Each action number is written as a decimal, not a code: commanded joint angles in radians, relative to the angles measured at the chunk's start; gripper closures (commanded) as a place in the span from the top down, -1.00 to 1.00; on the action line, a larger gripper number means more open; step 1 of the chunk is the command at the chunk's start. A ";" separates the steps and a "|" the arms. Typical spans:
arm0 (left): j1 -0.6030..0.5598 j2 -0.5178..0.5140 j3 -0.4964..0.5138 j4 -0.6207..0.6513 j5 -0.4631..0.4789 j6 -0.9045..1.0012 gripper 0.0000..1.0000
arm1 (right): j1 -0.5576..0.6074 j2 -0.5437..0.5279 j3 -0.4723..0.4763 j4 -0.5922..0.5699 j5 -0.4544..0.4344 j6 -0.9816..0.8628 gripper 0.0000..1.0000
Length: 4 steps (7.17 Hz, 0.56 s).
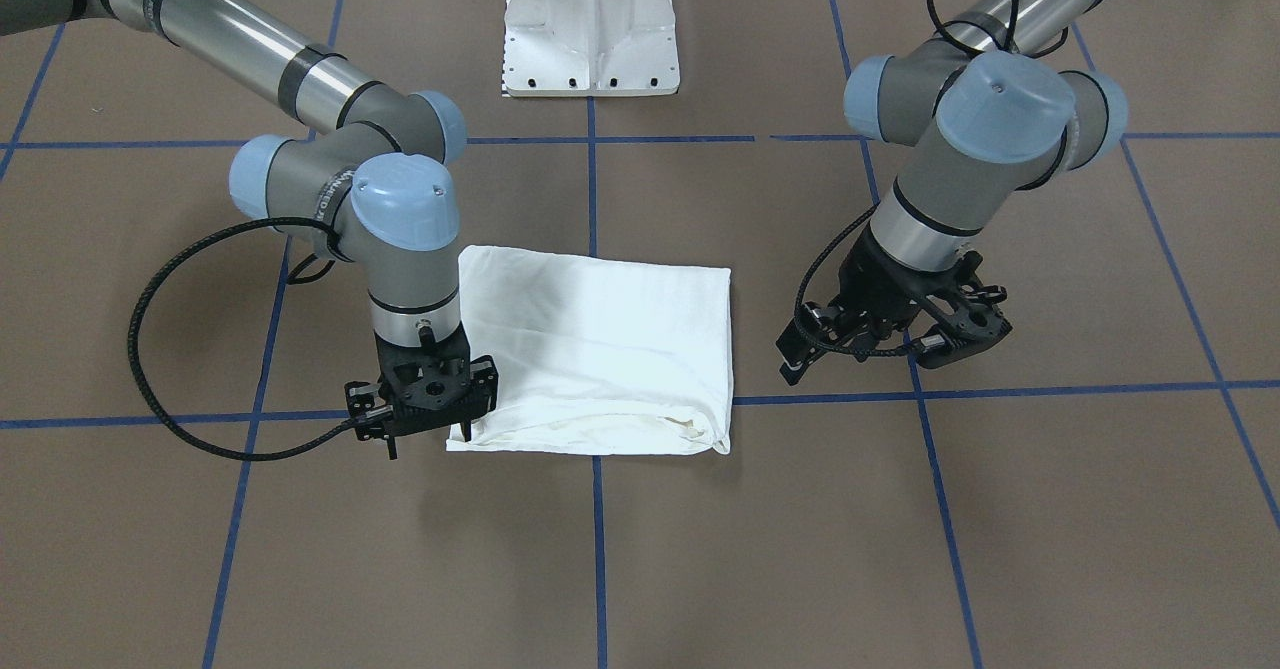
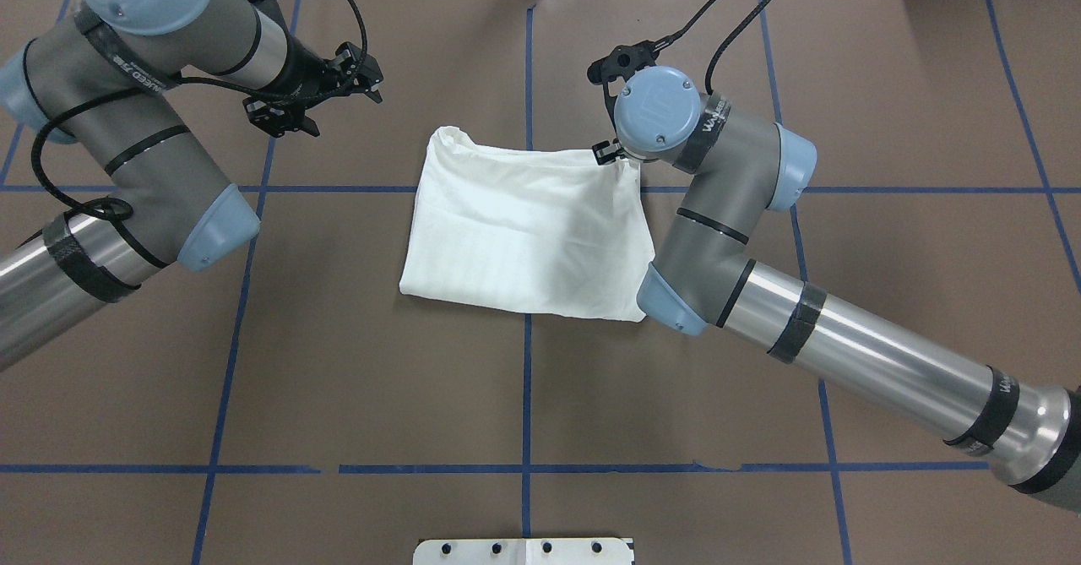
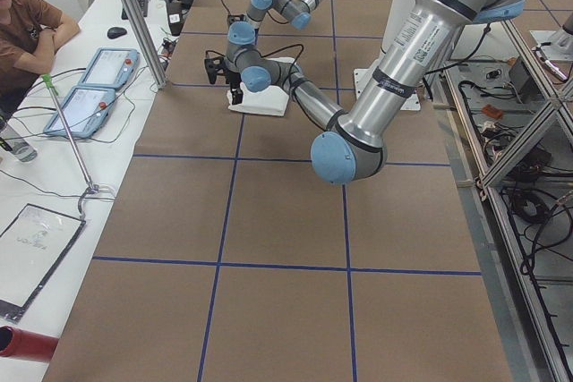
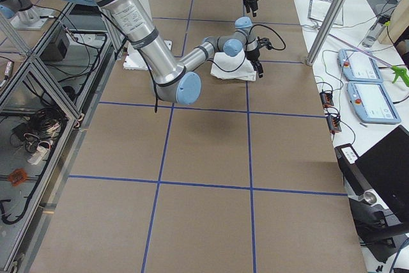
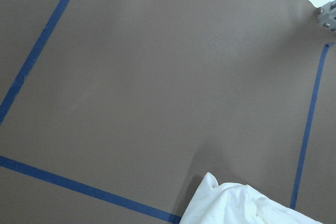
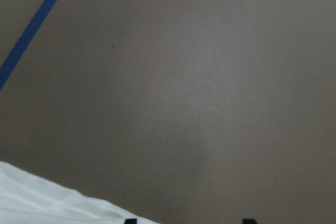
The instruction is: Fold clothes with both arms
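Observation:
The white shirt (image 1: 600,339) lies folded into a rough rectangle in the middle of the brown table (image 2: 524,379), also seen as shirt (image 2: 524,227). My right gripper (image 1: 422,427) points down at the shirt's corner on the operators' side, mostly hidden under its wrist in the overhead view. Its fingertips (image 6: 131,220) stand wide apart at the bottom of the right wrist view, with the edge of the shirt (image 6: 42,200) beside them, so it is open. My left gripper (image 1: 885,349) hovers open beside the opposite edge, apart from the cloth; the left gripper (image 2: 317,100) holds nothing. A shirt corner (image 5: 247,205) shows low in the left wrist view.
Blue tape lines (image 2: 528,337) grid the table. The white pedestal (image 1: 590,29) stands at the robot's side. A side table carries two tablets (image 3: 98,78) with a person (image 3: 22,24) seated there. Framing and cables (image 4: 38,94) run along the robot's side.

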 commanded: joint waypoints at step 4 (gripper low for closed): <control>-0.199 0.331 -0.239 0.048 -0.037 0.620 0.99 | 0.470 -0.202 0.012 -0.063 0.513 -0.394 1.00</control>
